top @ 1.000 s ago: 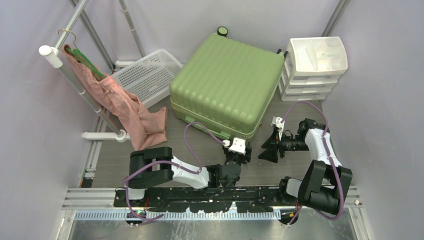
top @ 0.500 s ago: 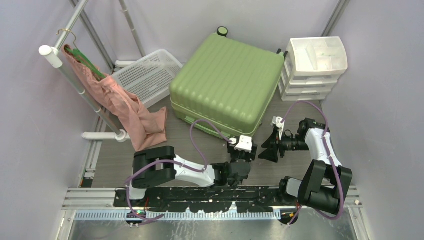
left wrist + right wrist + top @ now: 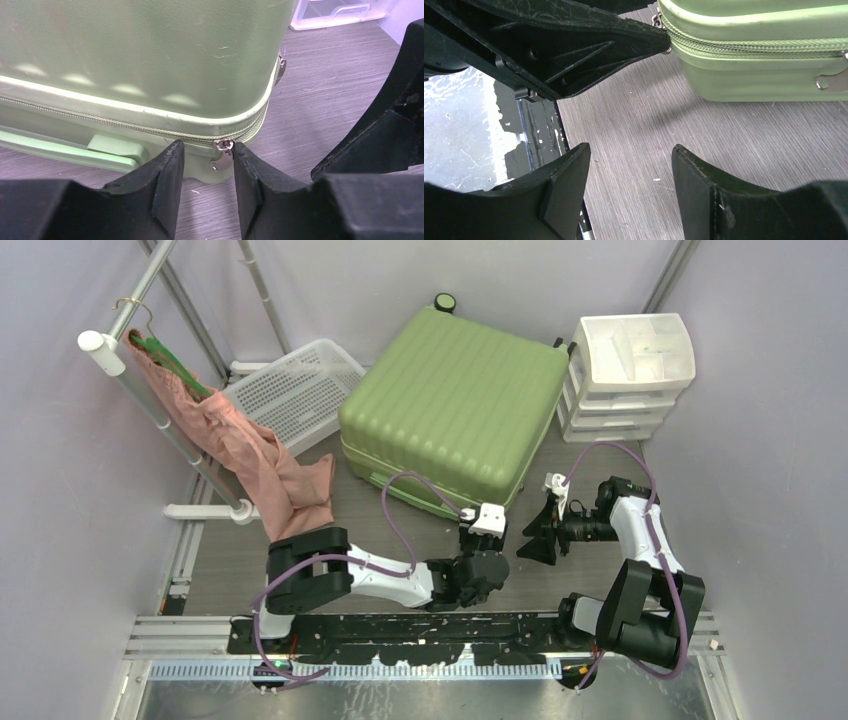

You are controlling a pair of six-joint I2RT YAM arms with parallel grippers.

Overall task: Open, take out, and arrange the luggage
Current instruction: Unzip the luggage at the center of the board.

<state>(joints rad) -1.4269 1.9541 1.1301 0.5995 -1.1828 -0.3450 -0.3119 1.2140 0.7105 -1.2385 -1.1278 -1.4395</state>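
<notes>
**Left gripper brackets the zipper pull at the suitcase's near corner**

The light-green hard-shell suitcase (image 3: pixel 455 410) lies flat and closed but partly unzipped in the middle of the grey table (image 3: pixel 350 505), toward the far side, with one wheel (image 3: pixel 445 302) at its far edge. A white mesh basket (image 3: pixel 290 395) sits just left of it and a white drawer unit (image 3: pixel 630 375) just right. A pink garment (image 3: pixel 255 455) hangs from a rail at the left. The left gripper (image 3: pixel 207 146) is at the case's near right corner. Its fingers stand narrowly apart with the metal zipper pull (image 3: pixel 223 152) between them, close to the right-hand finger and not pinched. The right gripper (image 3: pixel 630 149) hovers just right of that corner over bare table, fingers wide and holding nothing.
</notes>
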